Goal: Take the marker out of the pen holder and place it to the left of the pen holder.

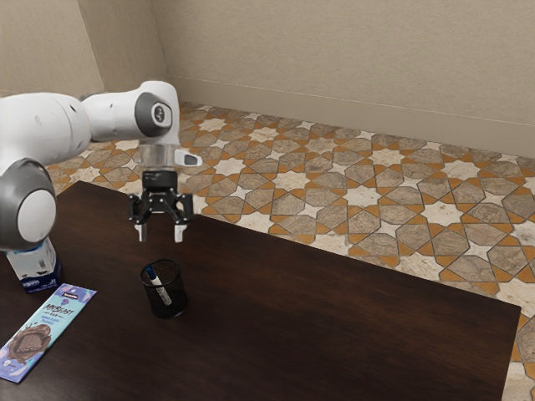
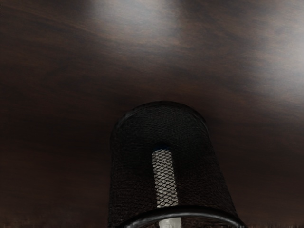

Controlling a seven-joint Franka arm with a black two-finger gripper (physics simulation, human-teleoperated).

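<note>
A table [image 1: 334, 317] is spreading below a gripper [image 1: 160, 236] that is standing wide. In the exterior view, a chocolate bar [image 1: 48, 332] is lying at eight o'clock from the pen holder [image 1: 175, 296]; inside it, a marker [image 1: 160, 286] is leaning toward eleven o'clock.

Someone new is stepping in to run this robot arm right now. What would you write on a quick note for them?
Gripper: the gripper is open and empty, hovering above the pen holder.
Where things are: the white marker with a blue end leans inside the black mesh pen holder, which stands upright on the dark wooden table. A chocolate bar and a blue-and-white carton are nearby.
Done: the gripper is over the holder; the marker is not yet gripped.
Left: grip the marker, lift it out, lay it left of the holder.
</note>
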